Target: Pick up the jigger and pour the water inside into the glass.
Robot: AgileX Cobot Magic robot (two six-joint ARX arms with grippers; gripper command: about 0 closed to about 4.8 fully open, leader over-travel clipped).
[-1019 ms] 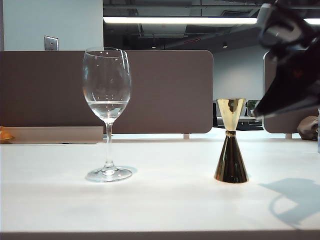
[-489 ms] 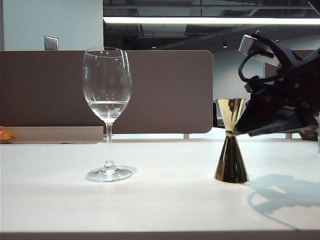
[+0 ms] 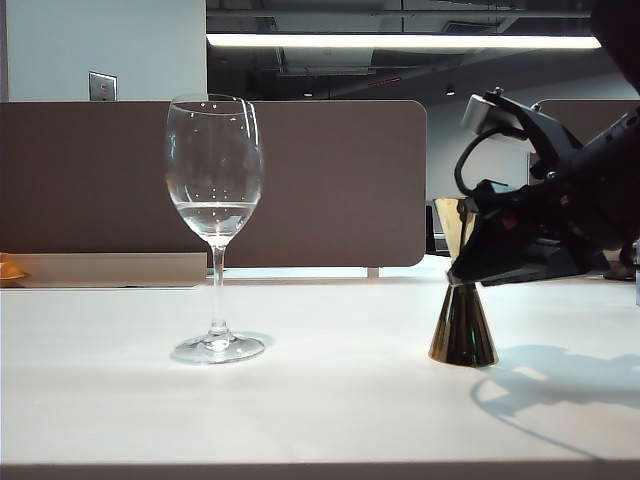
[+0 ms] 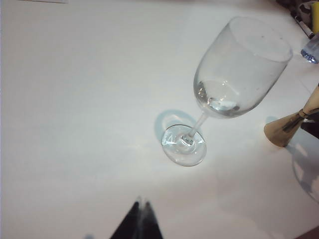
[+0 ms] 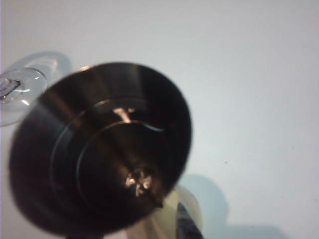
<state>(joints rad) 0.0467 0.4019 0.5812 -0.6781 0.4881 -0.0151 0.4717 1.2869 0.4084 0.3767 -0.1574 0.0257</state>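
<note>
right end effector (image 3: 462, 268) at the jigger (image 3: 462, 335), spread unclear; left end effector (image 4: 141, 219) together.

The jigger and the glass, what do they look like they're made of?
Jigger: apparently polished metal with a gold finish; it mirrors the room and shows dark reflections on its lower cone.
Glass: clear glass by the look of it, fully see-through with bright glints on bowl and foot; clear plastic can't be ruled out.
</note>
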